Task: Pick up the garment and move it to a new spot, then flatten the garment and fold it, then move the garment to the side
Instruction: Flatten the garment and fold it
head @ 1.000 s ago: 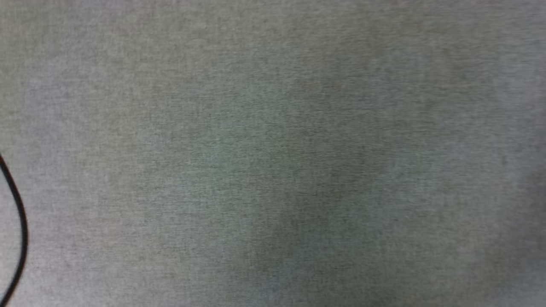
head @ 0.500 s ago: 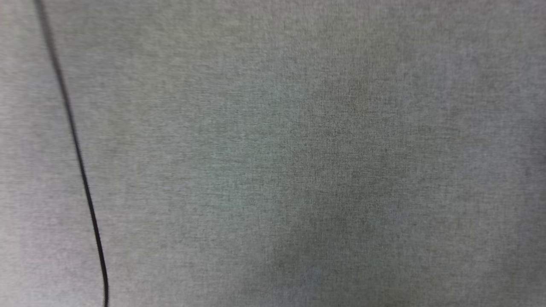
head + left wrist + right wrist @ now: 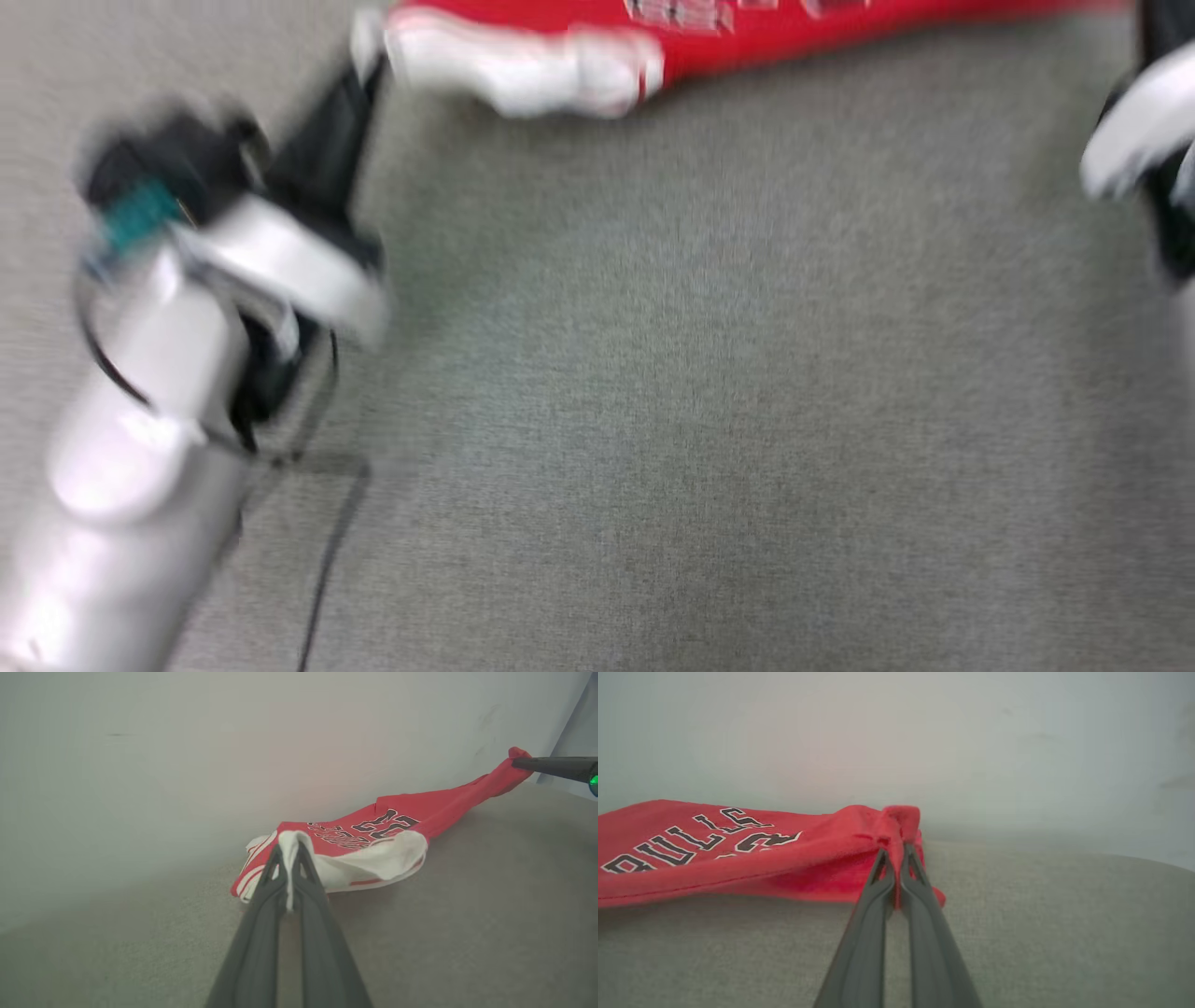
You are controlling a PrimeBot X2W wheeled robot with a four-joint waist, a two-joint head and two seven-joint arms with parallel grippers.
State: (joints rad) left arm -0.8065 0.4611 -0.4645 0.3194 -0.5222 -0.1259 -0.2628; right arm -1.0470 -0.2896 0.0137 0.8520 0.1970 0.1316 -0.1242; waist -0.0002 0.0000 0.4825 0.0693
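The red garment [image 3: 747,28] stretches along the top of the blurred head view, its white sleeve [image 3: 523,70] hanging at the left end. My left gripper [image 3: 289,847] is shut on the white sleeve [image 3: 373,863], lifting that end off the grey surface. My right gripper [image 3: 896,847] is shut on a bunched red corner of the garment [image 3: 738,854], whose black lettering faces up. In the left wrist view the right gripper's dark fingers [image 3: 551,765] pinch the far red tip. The left arm [image 3: 187,355] crosses the head view's left side.
A grey fabric surface [image 3: 728,401] spreads under everything. A pale wall [image 3: 233,742] rises close behind the garment. A thin black cable [image 3: 327,560] trails beside the left arm. The right arm's pale shell [image 3: 1139,131] sits at the right edge.
The head camera has swung: earlier it showed just grey fabric and a black cable; now the garment's lower edge and both arms have come into the picture.
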